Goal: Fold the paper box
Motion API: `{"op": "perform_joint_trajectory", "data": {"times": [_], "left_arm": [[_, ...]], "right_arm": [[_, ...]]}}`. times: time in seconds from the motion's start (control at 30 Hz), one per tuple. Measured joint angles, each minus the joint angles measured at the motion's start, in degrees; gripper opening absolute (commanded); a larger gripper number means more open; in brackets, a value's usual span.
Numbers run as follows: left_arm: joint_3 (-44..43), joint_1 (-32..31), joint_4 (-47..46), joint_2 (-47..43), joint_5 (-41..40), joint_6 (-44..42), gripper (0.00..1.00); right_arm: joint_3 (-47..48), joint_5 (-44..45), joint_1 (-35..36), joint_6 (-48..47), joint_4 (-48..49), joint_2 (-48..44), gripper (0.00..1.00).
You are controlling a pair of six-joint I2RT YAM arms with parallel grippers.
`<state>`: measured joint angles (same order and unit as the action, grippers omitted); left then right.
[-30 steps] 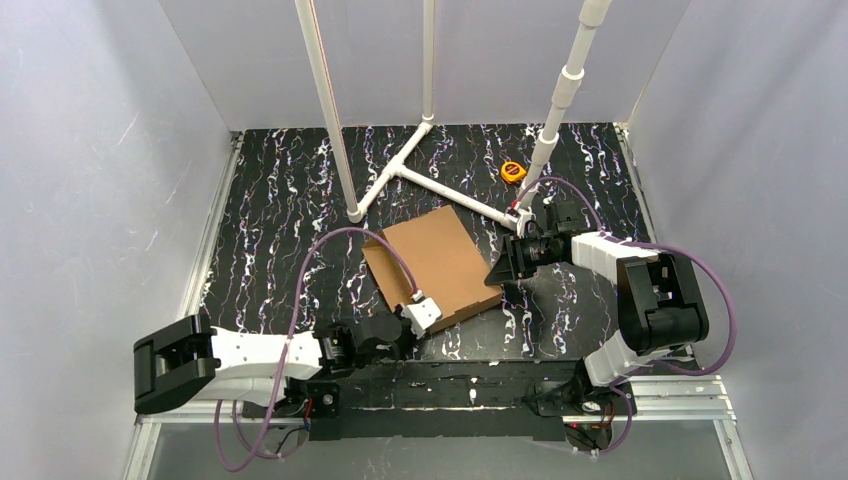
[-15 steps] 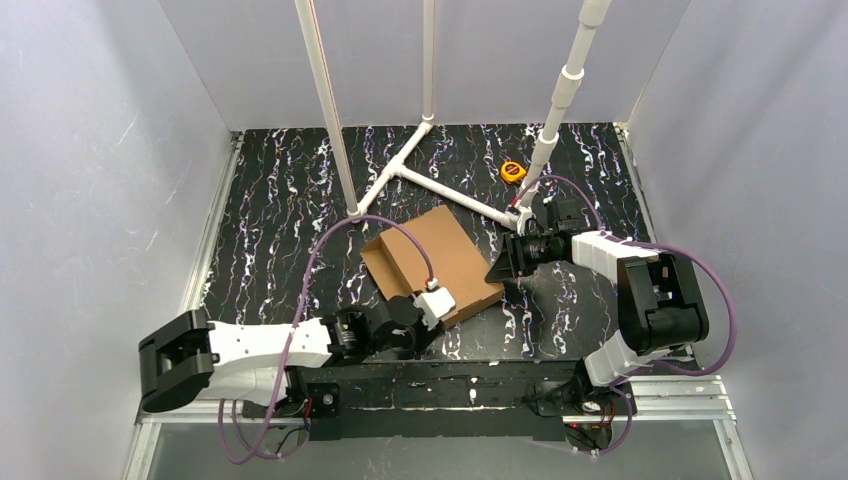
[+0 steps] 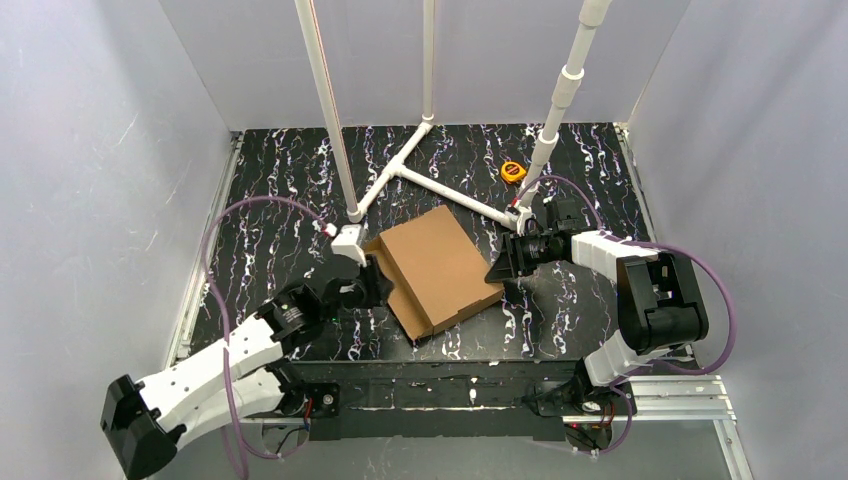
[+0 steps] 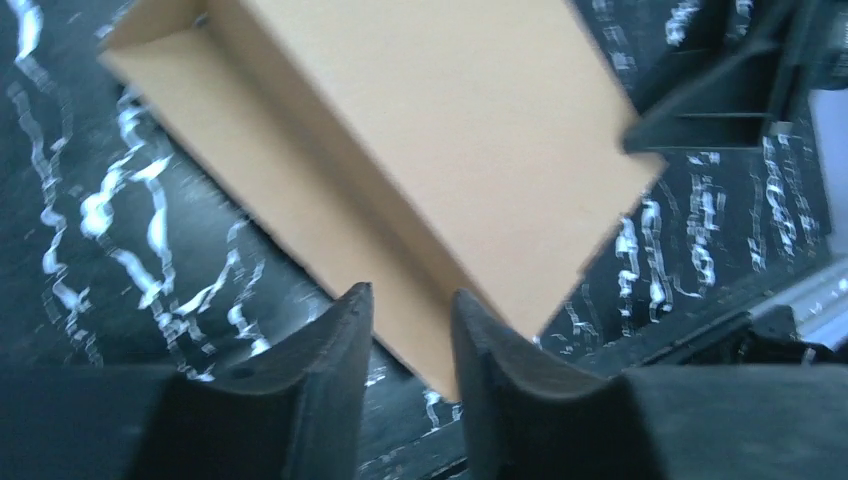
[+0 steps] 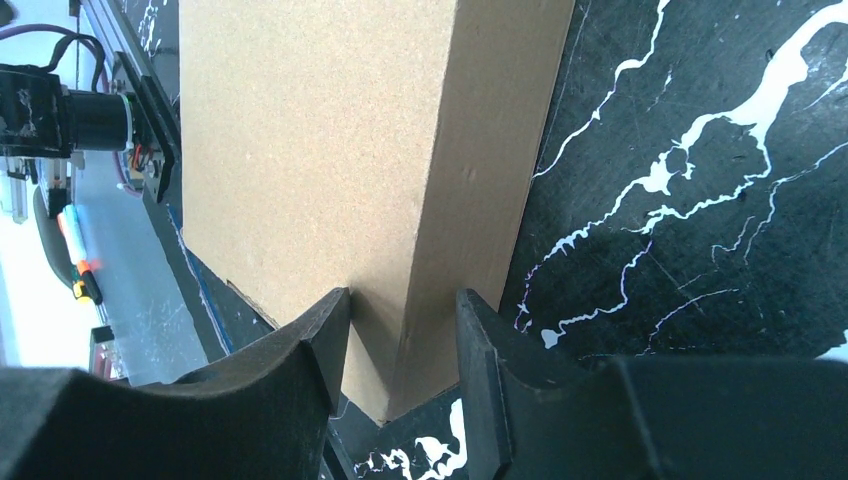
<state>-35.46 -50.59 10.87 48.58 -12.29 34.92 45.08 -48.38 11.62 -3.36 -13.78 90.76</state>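
Note:
The paper box (image 3: 438, 262) is a brown cardboard mailer lying near the table's middle with its lid down and a side wall showing on its left. My left gripper (image 3: 378, 282) is at the box's left side. In the left wrist view the left gripper (image 4: 410, 305) has its jaws a little apart over the box's long side wall (image 4: 330, 210), with nothing between them. My right gripper (image 3: 500, 272) is at the box's right corner. In the right wrist view the right gripper (image 5: 400, 300) straddles the corner of the box (image 5: 300, 150), one finger on the lid and one on the side wall.
A white PVC pipe frame (image 3: 420, 175) stands and lies behind the box. A yellow tape measure (image 3: 513, 171) sits at the back right. White walls close in the table on three sides. A metal rail (image 3: 660, 400) runs along the near edge.
My left arm has swung from the box's near corner up and around to its left side. The left flap has stayed as it was. The right gripper has stayed at the right corner.

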Motion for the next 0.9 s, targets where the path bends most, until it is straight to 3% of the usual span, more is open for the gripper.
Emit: {"op": "perform_joint_trajectory", "data": {"times": [0.1, 0.27, 0.47, 0.67, 0.9], "left_arm": [[3.26, 4.33, 3.69, -2.38, -1.14, 9.11, 0.0], [9.16, 5.35, 8.85, -3.19, 1.36, 24.06, 0.0], [16.46, 5.38, 7.26, -0.72, 9.18, 37.07, 0.0], [19.63, 5.22, -2.54, 5.7, 15.19, 42.97, 0.0], [16.33, 0.94, -11.54, 16.68, 17.88, 45.24, 0.0]], "right_arm": [[0.04, 0.02, 0.02, -0.04, 0.0, 0.0, 0.5], [0.04, 0.04, 0.02, -0.04, 0.0, 0.0, 0.5], [0.11, 0.0, 0.02, -0.04, -0.02, 0.11, 0.5], [0.13, 0.0, 0.02, -0.04, -0.04, 0.15, 0.5], [0.2, -0.35, 0.02, -0.04, 0.0, 0.48, 0.5]]}}
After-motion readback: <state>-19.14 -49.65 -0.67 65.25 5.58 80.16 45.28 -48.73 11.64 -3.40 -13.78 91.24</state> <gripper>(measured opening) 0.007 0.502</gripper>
